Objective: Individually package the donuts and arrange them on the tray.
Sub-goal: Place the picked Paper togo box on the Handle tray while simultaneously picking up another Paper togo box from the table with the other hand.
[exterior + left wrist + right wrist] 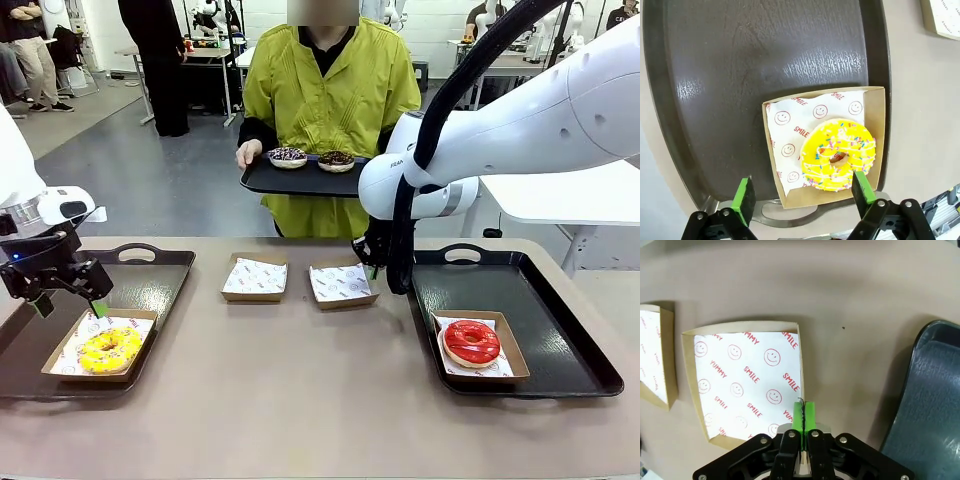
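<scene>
while right claw [803, 407] pinches a box [740, 375] rim, bare table [855, 365] flanks it.

Robotics lab, white robot arm [560, 110] at a table [300, 400], grey floor [150, 170], workbenches [560, 195] behind

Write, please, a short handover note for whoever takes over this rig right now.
Left gripper: open, over the yellow donut, which lies in its box on the left tray.
Right gripper: shut on the rim of an empty box on the table, beside the right tray.
Done: yellow donut boxed; red donut boxed on the right tray.
Left: a dark sprinkled donut and a chocolate donut sit on the person's tray; a second empty box waits on the table.
</scene>
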Tool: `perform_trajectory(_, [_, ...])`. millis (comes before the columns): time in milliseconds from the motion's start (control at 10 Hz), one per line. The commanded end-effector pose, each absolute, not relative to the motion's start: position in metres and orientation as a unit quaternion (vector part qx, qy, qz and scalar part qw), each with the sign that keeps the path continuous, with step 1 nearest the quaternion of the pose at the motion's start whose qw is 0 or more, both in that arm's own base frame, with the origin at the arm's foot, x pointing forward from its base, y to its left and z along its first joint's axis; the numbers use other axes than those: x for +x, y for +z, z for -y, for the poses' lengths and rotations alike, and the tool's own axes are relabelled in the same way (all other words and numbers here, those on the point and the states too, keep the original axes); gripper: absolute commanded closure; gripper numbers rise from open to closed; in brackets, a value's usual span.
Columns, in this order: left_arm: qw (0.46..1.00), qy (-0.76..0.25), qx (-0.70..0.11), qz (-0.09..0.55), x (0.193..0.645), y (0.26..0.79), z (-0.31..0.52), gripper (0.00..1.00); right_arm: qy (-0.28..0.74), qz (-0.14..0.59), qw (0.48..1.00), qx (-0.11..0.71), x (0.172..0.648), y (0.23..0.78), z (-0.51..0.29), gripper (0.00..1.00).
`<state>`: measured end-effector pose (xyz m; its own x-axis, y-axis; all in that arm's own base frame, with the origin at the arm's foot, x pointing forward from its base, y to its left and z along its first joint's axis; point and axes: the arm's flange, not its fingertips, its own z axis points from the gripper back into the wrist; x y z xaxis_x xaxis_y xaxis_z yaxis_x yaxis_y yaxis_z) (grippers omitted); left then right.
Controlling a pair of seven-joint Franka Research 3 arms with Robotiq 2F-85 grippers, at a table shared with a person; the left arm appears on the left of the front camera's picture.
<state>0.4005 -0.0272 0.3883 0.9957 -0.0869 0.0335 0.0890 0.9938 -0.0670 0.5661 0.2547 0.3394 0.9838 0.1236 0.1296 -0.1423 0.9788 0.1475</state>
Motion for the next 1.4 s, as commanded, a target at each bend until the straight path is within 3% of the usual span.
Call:
perform_trajectory(0, [0.996,-0.059,-0.071,0.015,0.388,0.402,0.018,0.00,0.060,0.062,0.993,0.082,0.546,0.383,-0.262,1.00])
perform_trajectory(300, [0.964,-0.102,-0.238,0.061,0.348,0.464,-0.005,0.00,0.048,0.079,0.992,0.090,0.531,0.516,-0.239,1.00])
perform_trajectory(600, [0.911,-0.105,-0.389,0.086,0.322,0.495,-0.050,0.00,0.017,0.058,0.995,0.076,0.553,0.586,-0.220,1.00])
perform_trajectory(900, [0.865,-0.058,-0.489,0.094,0.311,0.485,-0.091,0.00,-0.018,0.023,0.997,0.075,0.586,0.589,-0.222,1.00])
perform_trajectory(1300, [0.854,-0.017,-0.507,0.111,0.312,0.483,-0.110,0.00,-0.044,0.008,0.997,0.058,0.599,0.570,-0.225,1.00])
